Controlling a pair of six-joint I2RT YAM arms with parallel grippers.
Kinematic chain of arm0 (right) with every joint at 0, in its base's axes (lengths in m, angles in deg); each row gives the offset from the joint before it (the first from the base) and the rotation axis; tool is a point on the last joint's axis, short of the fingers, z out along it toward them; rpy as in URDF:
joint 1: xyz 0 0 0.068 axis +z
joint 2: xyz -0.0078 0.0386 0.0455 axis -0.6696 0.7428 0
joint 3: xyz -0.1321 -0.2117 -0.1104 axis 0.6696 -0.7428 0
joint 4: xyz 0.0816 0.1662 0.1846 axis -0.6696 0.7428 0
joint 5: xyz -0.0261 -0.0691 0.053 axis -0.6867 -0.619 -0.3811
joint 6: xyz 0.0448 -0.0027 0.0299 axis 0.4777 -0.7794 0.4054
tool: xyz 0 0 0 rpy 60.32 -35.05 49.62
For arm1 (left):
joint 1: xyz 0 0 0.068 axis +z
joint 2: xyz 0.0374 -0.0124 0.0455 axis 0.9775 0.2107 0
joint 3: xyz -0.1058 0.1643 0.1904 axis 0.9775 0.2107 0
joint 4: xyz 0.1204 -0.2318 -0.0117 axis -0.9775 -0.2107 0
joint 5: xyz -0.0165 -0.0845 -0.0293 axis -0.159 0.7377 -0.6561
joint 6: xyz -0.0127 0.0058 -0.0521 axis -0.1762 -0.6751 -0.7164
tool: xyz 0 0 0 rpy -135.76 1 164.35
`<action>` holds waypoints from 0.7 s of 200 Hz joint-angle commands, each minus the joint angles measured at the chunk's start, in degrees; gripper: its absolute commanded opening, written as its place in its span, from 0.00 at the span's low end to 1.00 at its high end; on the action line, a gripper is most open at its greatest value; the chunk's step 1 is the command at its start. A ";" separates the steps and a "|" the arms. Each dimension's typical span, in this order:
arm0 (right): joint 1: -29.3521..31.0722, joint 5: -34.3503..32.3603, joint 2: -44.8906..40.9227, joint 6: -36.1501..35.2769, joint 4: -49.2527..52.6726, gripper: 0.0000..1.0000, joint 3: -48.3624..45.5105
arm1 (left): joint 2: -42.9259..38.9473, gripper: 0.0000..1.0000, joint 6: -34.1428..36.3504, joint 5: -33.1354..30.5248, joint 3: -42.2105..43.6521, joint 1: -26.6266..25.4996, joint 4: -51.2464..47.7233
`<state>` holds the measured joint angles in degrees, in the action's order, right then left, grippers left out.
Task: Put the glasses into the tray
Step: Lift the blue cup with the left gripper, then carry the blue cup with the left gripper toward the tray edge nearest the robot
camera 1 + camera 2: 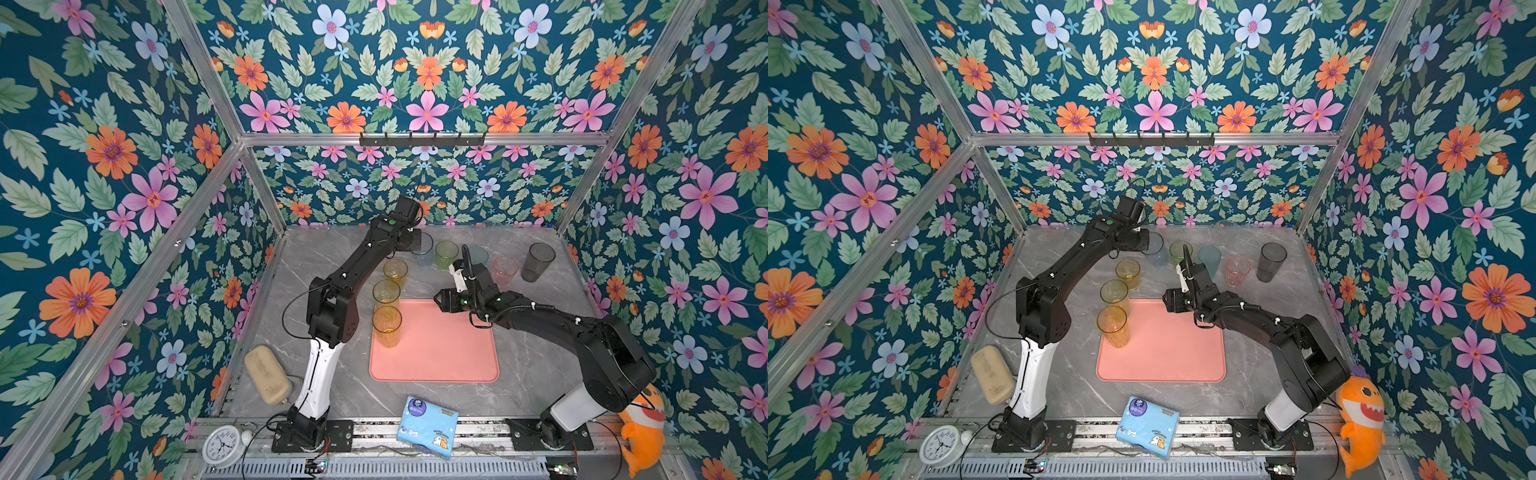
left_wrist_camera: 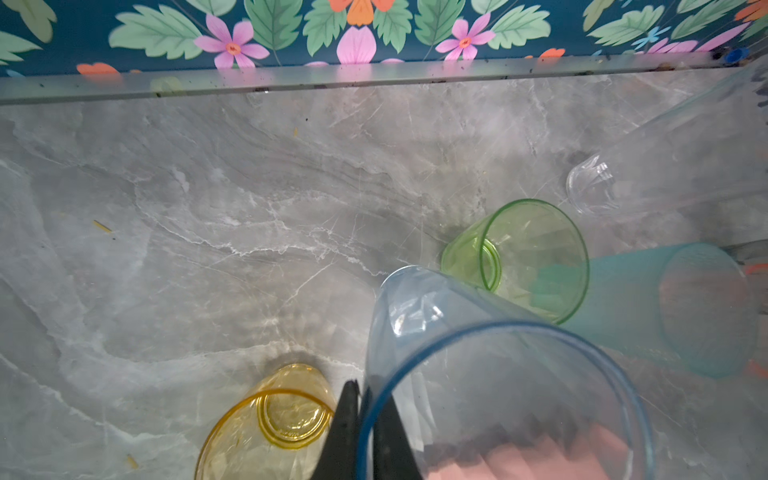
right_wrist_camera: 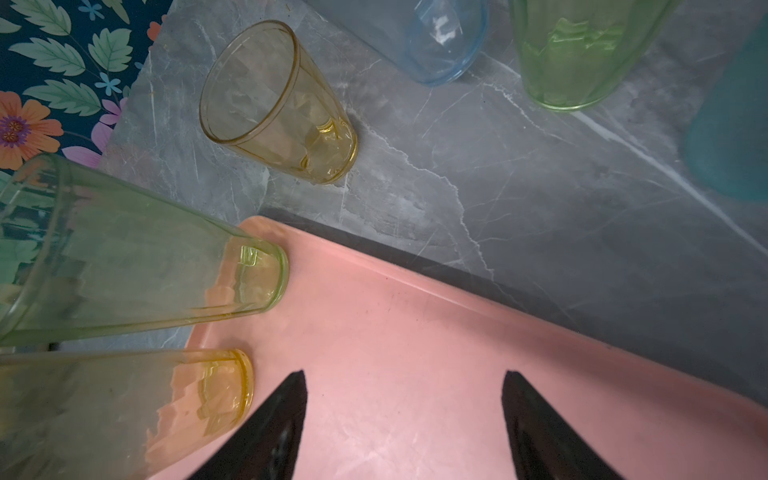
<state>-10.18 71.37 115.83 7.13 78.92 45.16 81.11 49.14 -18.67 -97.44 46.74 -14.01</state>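
My left gripper (image 2: 368, 401) is shut on the rim of a blue-grey glass (image 2: 490, 374), one finger inside and one outside, at the back of the table (image 1: 426, 246). Beside it stand a green glass (image 1: 446, 253), a teal one (image 1: 1209, 257), a pink one (image 1: 505, 269) and a smoky one (image 1: 538, 262). A clear glass (image 2: 665, 166) stands near the back wall. A short amber glass (image 1: 395, 270) stands off the salmon-pink tray (image 1: 449, 353). A yellow-green glass (image 1: 386, 293) and an amber glass (image 1: 387, 326) stand in the tray's left part. My right gripper (image 3: 403, 386) hangs open over the tray, holding nothing.
A light-blue tissue packet (image 1: 428, 426) lies at the front edge. A beige pad (image 1: 268, 380) lies front left by my left arm's base. A white clock (image 1: 222, 446) and an orange plush (image 1: 642, 432) sit outside the front corners. Floral walls close three sides.
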 commanded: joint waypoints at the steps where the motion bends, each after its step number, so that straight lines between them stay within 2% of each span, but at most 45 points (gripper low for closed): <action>1: 0.03 0.13 -0.65 -0.13 -0.08 0.75 0.34 | -1.52 0.03 0.52 -1.39 -1.02 0.08 -2.36; 140: 0.03 0.67 -0.45 0.26 -0.41 0.75 0.28 | -15.27 0.02 1.89 -4.09 -1.68 0.13 -15.42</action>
<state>-10.18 71.52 115.63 7.17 78.92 45.16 68.39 49.73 -21.51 -98.71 46.77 -26.25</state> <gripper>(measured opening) 0.752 0.091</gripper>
